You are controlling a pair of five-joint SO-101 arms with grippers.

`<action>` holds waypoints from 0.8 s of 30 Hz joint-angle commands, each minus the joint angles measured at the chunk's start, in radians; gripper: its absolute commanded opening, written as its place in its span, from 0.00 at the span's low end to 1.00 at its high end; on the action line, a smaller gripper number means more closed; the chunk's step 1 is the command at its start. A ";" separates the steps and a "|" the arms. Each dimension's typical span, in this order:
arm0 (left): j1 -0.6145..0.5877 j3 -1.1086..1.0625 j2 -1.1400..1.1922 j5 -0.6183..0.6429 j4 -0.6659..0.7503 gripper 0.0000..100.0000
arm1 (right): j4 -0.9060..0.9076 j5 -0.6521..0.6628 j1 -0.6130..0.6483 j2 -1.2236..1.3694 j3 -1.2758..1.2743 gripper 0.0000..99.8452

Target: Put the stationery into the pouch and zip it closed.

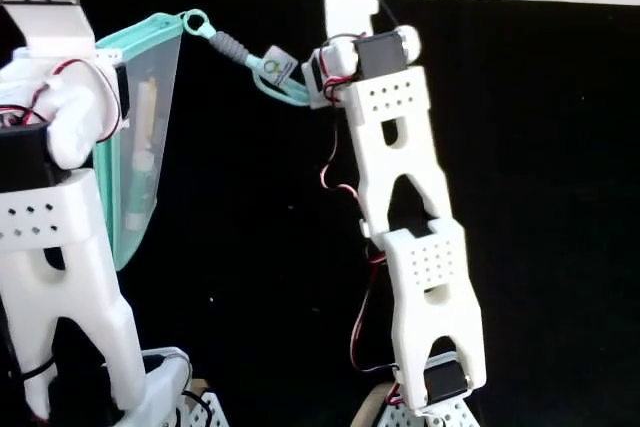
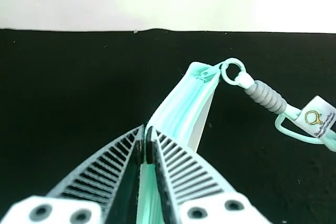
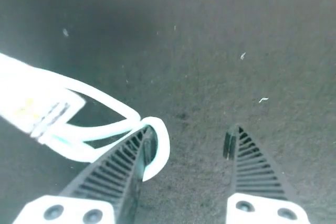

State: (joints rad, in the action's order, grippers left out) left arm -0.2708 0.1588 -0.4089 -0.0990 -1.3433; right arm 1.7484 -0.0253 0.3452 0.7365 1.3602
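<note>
Here your left pincer (image 2: 145,142) clamps the mint pouch (image 2: 181,111) by its edge; your right pincer (image 3: 191,140) gapes wide, the zipper cord (image 3: 163,148) looped around one finger (image 3: 123,163).

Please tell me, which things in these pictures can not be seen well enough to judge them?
- High view: the items inside the pouch show as pale shapes through its clear side, too small to identify.
- High view: the pouch's lower near part is hidden behind the left arm.
- Left wrist view: the left gripper covers the pouch's edge, so the zip there is hidden.
- Right wrist view: the tag is blurred and cut off by the edge.
</note>
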 commanded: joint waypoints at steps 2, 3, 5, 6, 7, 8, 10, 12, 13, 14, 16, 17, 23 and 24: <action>0.054 -0.128 -0.007 -0.003 0.020 0.01 | 0.016 0.012 0.004 -0.147 0.027 0.22; 0.073 -0.154 -0.008 -0.002 0.020 0.01 | 0.016 0.011 0.004 -0.150 0.027 0.22; 0.108 -0.200 -0.008 0.000 0.017 0.01 | 0.016 0.011 0.002 -0.154 0.027 0.22; 0.131 -0.225 -0.008 0.000 0.017 0.01 | 0.016 0.011 0.002 -0.156 0.027 0.22; 0.157 -0.251 -0.008 0.000 0.017 0.01 | 0.016 0.011 0.002 -0.154 0.027 0.22; 0.182 -0.274 -0.008 0.005 0.017 0.01 | 0.016 0.011 0.002 -0.153 0.027 0.22; 0.239 -0.318 -0.008 0.046 0.023 0.01 | 0.016 0.011 0.001 -0.151 0.027 0.22; 0.297 -0.349 -0.005 0.075 0.025 0.01 | 0.016 0.011 -0.004 -0.151 0.027 0.22; 0.328 -0.360 -0.001 0.084 0.025 0.01 | 0.016 0.011 -0.012 -0.151 0.027 0.22; 0.355 -0.375 0.001 0.098 0.025 0.01 | 0.016 0.012 -0.022 -0.151 0.027 0.22; 0.406 -0.417 0.001 0.126 0.052 0.01 | 0.016 0.012 -0.045 -0.153 0.027 0.22; 0.427 -0.444 0.001 0.143 0.083 0.01 | 0.016 0.014 -0.064 -0.153 0.027 0.22; 0.513 -0.662 0.001 0.175 0.345 0.01 | 0.016 0.017 -0.173 -0.156 0.027 0.22; 0.527 -0.690 0.001 0.157 0.371 0.02 | 0.016 0.017 -0.183 -0.156 0.027 0.22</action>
State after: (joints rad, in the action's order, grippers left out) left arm 0.2294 -0.4749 -0.3936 0.0698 -1.0671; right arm 1.7484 -0.0238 0.2041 0.6490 1.3602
